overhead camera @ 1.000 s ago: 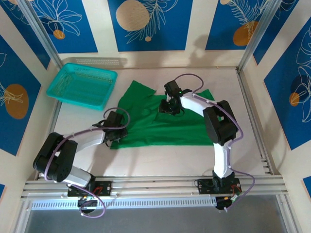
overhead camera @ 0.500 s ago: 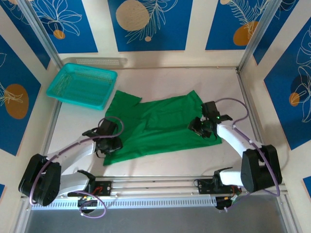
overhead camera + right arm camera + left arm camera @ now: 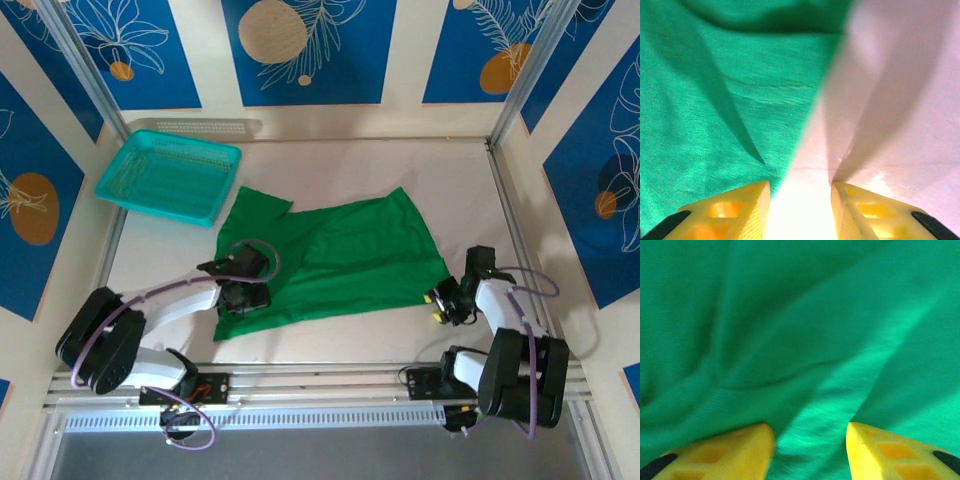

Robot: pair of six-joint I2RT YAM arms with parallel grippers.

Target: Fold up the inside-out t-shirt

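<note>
Left tool (image 3: 808, 434): fingers apart, nothing clamped. Hovers over t-shirt (image 3: 340, 250); wrinkled green cloth directly beneath and ahead of tips.
Right tool (image 3: 800, 192): fingers apart, empty. Straddles t-shirt edge: cloth under its left finger, bare table (image 3: 900, 100) under its right finger.
T-shirt: spread on table, spanning from left tool to right tool.
Basket (image 3: 185, 141): beyond left tool, near t-shirt's far corner.
</note>
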